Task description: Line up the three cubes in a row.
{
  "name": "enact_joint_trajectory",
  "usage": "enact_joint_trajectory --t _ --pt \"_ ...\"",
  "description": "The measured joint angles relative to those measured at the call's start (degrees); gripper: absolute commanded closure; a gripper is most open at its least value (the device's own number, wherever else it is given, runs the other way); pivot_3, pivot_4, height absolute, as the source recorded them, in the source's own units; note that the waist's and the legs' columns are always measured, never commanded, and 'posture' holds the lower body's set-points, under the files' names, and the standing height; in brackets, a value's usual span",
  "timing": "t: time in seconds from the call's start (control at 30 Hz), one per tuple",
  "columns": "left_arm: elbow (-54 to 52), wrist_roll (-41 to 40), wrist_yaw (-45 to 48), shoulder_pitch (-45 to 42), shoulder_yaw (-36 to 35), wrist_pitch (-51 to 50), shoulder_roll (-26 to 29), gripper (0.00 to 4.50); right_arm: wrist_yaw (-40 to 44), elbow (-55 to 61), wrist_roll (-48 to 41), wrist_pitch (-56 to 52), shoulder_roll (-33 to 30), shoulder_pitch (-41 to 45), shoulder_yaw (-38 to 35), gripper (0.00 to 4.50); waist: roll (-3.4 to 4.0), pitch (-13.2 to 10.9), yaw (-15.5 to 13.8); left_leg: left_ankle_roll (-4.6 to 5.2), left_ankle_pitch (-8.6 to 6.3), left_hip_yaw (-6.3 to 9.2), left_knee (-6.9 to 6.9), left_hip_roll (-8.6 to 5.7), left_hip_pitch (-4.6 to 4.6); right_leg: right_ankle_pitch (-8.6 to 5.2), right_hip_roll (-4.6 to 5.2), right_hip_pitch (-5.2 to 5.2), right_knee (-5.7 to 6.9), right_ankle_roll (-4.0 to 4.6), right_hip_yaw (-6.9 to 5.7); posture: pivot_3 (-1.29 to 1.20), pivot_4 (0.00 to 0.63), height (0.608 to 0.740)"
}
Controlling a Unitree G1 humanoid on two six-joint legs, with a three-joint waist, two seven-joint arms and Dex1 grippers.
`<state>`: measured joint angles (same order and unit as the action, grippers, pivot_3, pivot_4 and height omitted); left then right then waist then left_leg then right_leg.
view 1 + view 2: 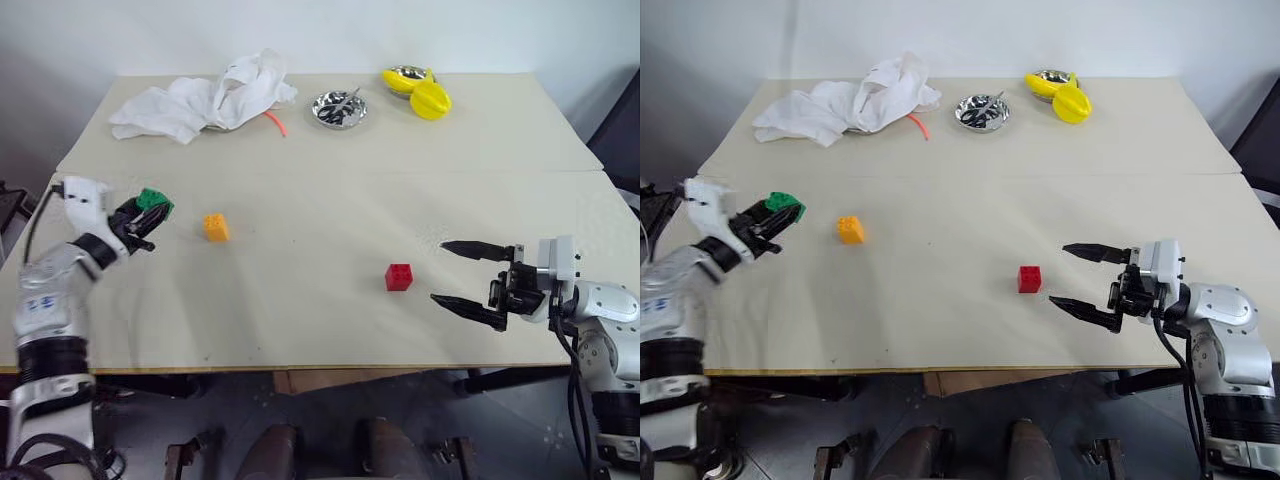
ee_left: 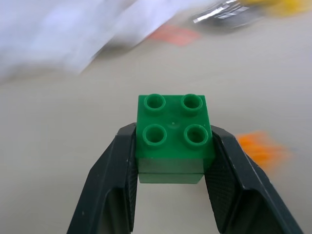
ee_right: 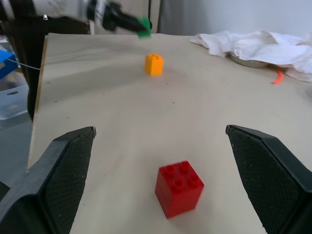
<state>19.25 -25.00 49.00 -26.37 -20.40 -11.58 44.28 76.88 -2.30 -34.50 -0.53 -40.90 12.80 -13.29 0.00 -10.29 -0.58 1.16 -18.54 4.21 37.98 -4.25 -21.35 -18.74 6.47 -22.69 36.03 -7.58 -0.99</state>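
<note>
The left end effector [image 1: 148, 212] is clamped on the green cube [image 2: 173, 134], its two black textured fingers [image 2: 117, 180] pressing flat on opposite side walls while the studded top faces up, held at the tabletop's [image 1: 300, 300] left edge, well off the surface. The orange cube [image 1: 216, 227] sits on the tabletop just beside it, toward the centre, and the red cube [image 1: 398, 277] stands well apart to the right, just in front of the spread, empty fingers of the right end effector [image 1: 462, 273], which touches nothing. All three are small moulded plastic blocks, hard and glossy, square-sided with four round studs on top; they look light and rigid, unlikely to deform or break, though the smooth walls could slip or twist under an off-centre pinch. The safest hold appears to be the one shown on the green cube: low on two parallel faces, clear of the studs. The tabletop is a pale, matte board, offering a flat bed on which blocks should rest steadily and slide easily if nudged. At the far edge lie a crumpled white cloth [image 1: 200, 100], soft and limp, a shiny metal dish [image 1: 339, 109] and a yellow round object [image 1: 430, 99], all well away from the cubes.
</note>
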Motion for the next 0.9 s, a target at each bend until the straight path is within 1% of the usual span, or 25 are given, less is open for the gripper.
enact_joint_trajectory --t 0.07,0.13,0.2,0.27,0.37,0.43,0.47,0.57,0.7,0.8,0.9 --pt "-4.7 -3.6 10.8 2.7 0.1 -0.3 3.7 3.0 0.2 -0.1 -0.1 -0.4 -1.8 -1.1 -1.7 0.0 0.04 0.0 0.2 0.01 0.0 0.03 -0.01 -0.01 0.02 0.0 0.04 0.09 -0.08 0.01 0.16 0.0 0.15 0.74" --pt "-9.0 -5.9 18.2 2.7 2.5 -2.4 5.1 3.0 0.7 0.0 -0.4 -0.9 -3.7 -2.3 -3.5 0.0 0.06 0.0 -0.5 0.02 0.0 0.16 0.06 -0.02 0.06 0.0 0.06 0.23 -0.13 0.01 0.14 0.0 0.15 0.74" --pt "-12.6 -6.5 22.3 0.5 7.7 -3.9 4.1 3.0 1.3 0.0 -0.7 -1.3 -5.0 -3.2 -4.8 0.0 0.06 0.0 -1.1 0.05 0.02 0.25 0.12 -0.07 0.05 0.0 0.07 0.32 -0.13 0.01 0.12 0.0 0.15 0.74" --pt "-14.8 -5.7 24.7 -2.2 13.8 -3.8 0.5 3.0 1.7 0.1 -0.8 -1.6 -5.8 -3.9 -5.5 0.0 0.06 0.0 -1.2 0.07 0.03 0.24 0.15 -0.11 0.05 0.0 0.07 0.33 -0.1 0.0 0.13 0.0 0.15 0.74" --pt "-13.7 -1.2 24.6 -6.9 22.8 -2.2 -7.6 3.0 1.7 0.3 -0.8 -2.2 -6.2 -4.9 -6.4 0.0 0.05 0.0 -0.9 0.07 0.03 0.14 0.12 -0.09 0.0 0.01 -0.01 0.21 -0.04 -0.01 0.11 0.0 0.15 0.74" --pt "-9.6 2.7 22.0 -10.8 27.7 -1.5 -13.7 3.0 1.5 1.4 -0.9 -2.7 -6.2 -6.0 -7.2 0.0 0.03 0.0 -0.9 0.07 0.03 0.06 0.12 -0.08 -0.01 0.01 -0.07 0.16 -0.01 -0.02 -0.06 0.0 0.15 0.74" --pt "-7.4 5.1 21.2 -12.2 29.9 -0.3 -15.5 3.0 1.3 2.5 -1.0 -3.2 -6.2 -6.4 -7.4 0.0 0.01 0.0 -0.8 0.07 0.03 -0.04 0.11 -0.05 -0.01 0.01 -0.13 0.12 0.0 -0.03 -0.15 0.0 0.15 0.74" --pt "-0.7 10.7 20.6 -15.1 34.1 3.9 -18.8 3.0 0.7 4.8 -1.4 -4.4 -6.4 -8.6 -8.6 0.0 -0.01 0.0 -0.1 0.07 0.03 -0.15 0.06 0.02 0.03 0.02 -0.19 0.09 0.14 -0.04 -0.16 0.0 0.15 0.74" --pt "7.7 15.9 18.3 -19.5 37.4 6.7 -24.2 3.0 -0.3 7.7 -1.6 -6.1 -7.1 -12.0 -10.7 0.0 -0.09 -0.1 -0.9 0.11 0.02 -0.14 0.19 -0.06 0.01 0.04 -0.15 0.09 0.0 -0.09 -0.16 0.0 0.15 0.74" --pt "10.7 18.9 17.0 -20.4 38.7 7.8 -25.5 3.0 -1.0 10.0 -2.1 -7.1 -7.1 -13.7 -12.2 0.0 -0.1 -0.1 -1.0 0.11 0.02 -0.12 0.18 -0.06 0.01 0.05 -0.13 0.09 -0.02 -0.11 -0.14 0.0 0.15 0.74" --pt "11.5 19.7 16.9 -20.4 38.8 7.8 -25.8 3.0 -1.7 11.5 -2.6 -7.5 -7.1 -15.5 -13.1 0.0 -0.11 -0.1 -0.9 0.11 0.02 -0.12 0.18 -0.06 0.02 0.05 -0.11 0.08 -0.01 -0.11 -0.13 0.0 0.15 0.74"
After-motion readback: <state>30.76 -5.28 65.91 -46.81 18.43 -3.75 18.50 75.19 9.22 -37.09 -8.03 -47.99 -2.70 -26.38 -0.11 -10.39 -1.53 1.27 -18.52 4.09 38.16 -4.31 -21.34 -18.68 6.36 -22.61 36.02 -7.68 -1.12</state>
